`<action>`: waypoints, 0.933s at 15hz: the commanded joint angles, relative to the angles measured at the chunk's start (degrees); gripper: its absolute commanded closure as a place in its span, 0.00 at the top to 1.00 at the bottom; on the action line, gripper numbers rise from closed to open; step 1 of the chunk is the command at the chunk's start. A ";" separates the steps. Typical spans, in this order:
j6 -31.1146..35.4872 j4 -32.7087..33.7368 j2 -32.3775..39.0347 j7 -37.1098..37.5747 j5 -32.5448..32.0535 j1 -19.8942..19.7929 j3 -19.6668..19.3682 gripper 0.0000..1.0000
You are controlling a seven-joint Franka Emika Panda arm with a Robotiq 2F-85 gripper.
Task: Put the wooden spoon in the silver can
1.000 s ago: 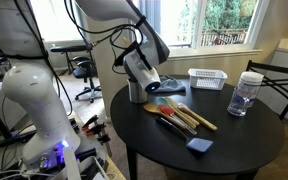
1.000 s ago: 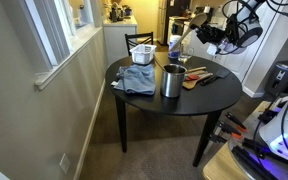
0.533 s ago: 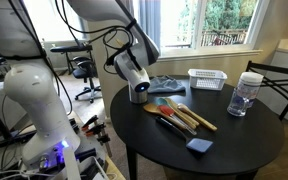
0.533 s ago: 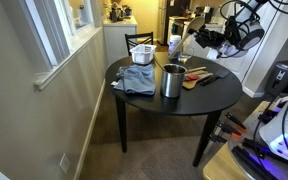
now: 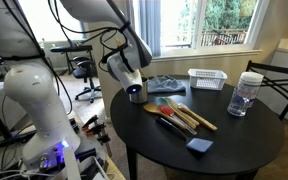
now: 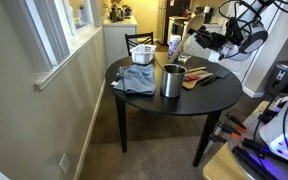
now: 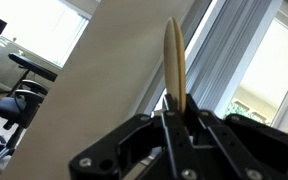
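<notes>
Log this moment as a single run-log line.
phase: transport | gripper: shut on wooden spoon | silver can: upright on table | spoon not yet in can

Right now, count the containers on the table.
3: the silver can beside the blue cloth, the white basket at the edge nearest the window, and the clear jar near that basket. None looks hidden.

One silver can (image 6: 172, 81), one wooden spoon (image 7: 174, 60), one clear jar (image 5: 246, 93), one white basket (image 5: 208, 78), one grey cloth (image 5: 165, 85), one blue spatula (image 5: 198, 145), one desk (image 5: 234, 135); the loose utensils (image 5: 184, 115) overlap too much to count
</notes>
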 commanded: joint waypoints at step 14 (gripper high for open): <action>3.32 -0.93 2.57 9.53 6.00 -0.58 -1.52 0.06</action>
